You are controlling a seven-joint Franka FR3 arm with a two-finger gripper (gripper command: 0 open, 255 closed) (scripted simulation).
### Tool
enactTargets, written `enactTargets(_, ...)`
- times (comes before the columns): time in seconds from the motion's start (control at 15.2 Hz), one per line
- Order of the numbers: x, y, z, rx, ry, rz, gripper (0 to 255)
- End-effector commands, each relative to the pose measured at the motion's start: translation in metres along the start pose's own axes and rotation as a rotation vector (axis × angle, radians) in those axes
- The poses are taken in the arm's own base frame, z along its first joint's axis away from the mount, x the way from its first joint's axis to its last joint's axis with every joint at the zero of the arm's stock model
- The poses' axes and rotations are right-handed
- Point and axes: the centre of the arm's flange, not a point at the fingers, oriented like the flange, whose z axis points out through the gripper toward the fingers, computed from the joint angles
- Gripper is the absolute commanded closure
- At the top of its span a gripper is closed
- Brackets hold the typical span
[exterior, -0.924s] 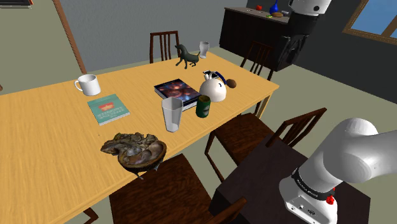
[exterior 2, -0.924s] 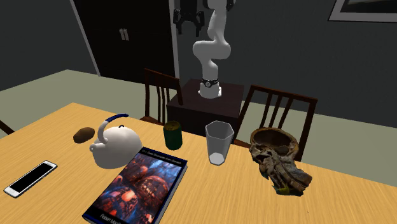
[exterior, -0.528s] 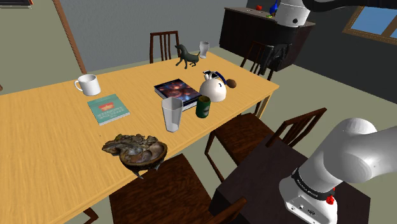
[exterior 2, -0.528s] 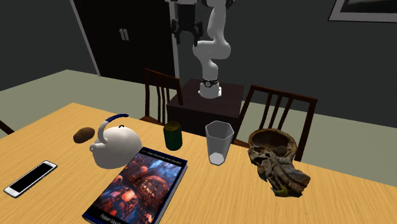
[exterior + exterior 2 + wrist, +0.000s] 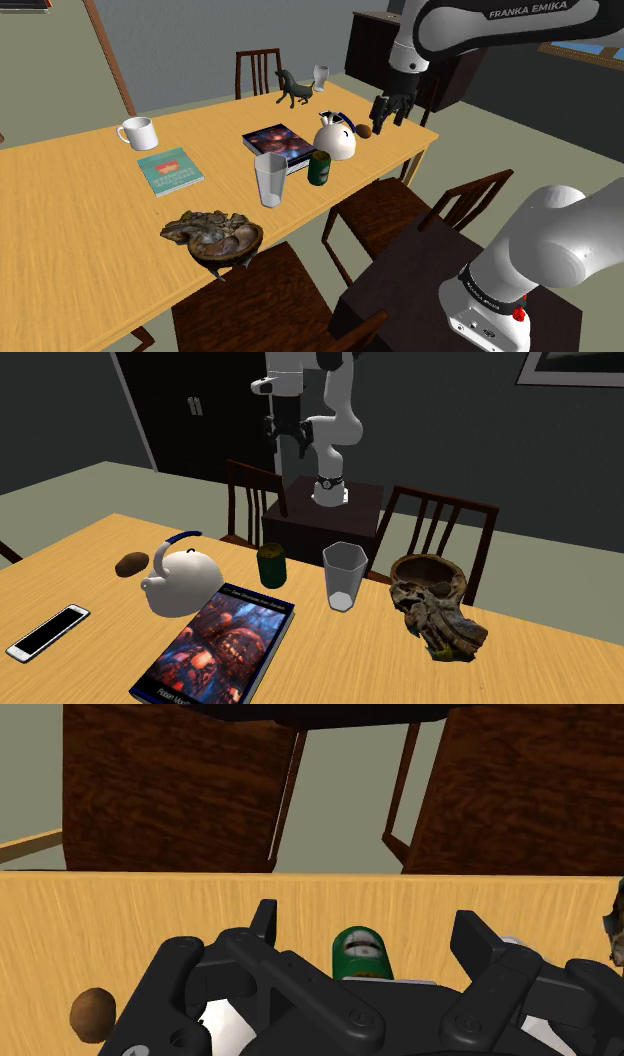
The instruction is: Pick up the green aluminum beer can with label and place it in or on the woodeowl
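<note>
The green can [image 5: 320, 168] with a label stands upright near the table's edge, between the white teapot [image 5: 335, 138] and a clear glass [image 5: 270, 180]. It also appears as the can [image 5: 271, 564] and can [image 5: 361, 954], seen past my fingers and well away from them. The rough brown wooden bowl [image 5: 212, 237] sits further along that edge; bowl [image 5: 435, 599] is at the second exterior view's right. My gripper [image 5: 385, 108] hangs in the air over the table's far end, above and beyond the teapot, open and holding nothing; gripper [image 5: 284, 440], gripper [image 5: 367, 926].
On the table lie a dark picture book [image 5: 280, 145], a teal book [image 5: 170, 171], a white mug [image 5: 137, 132], a horse figurine [image 5: 292, 89], a small brown lump [image 5: 366, 131] and a phone [image 5: 48, 631]. Wooden chairs [image 5: 400, 215] line the table's edge.
The arm has swung down from high near the dark cabinet towards the table. The gripper is now lower and closer to the teapot. The wooden bowl has shifted slightly; the other things on the table have not moved.
</note>
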Motion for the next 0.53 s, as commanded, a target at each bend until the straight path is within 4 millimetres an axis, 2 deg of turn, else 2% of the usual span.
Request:
enactTargets(0.0, 0.02, -0.003, 0.02, 0.002, 0.001, -0.002, 0)
enactTargets(0.46, 0.082, -0.017, 0.087, 0.01, -0.001, -0.009, 0)
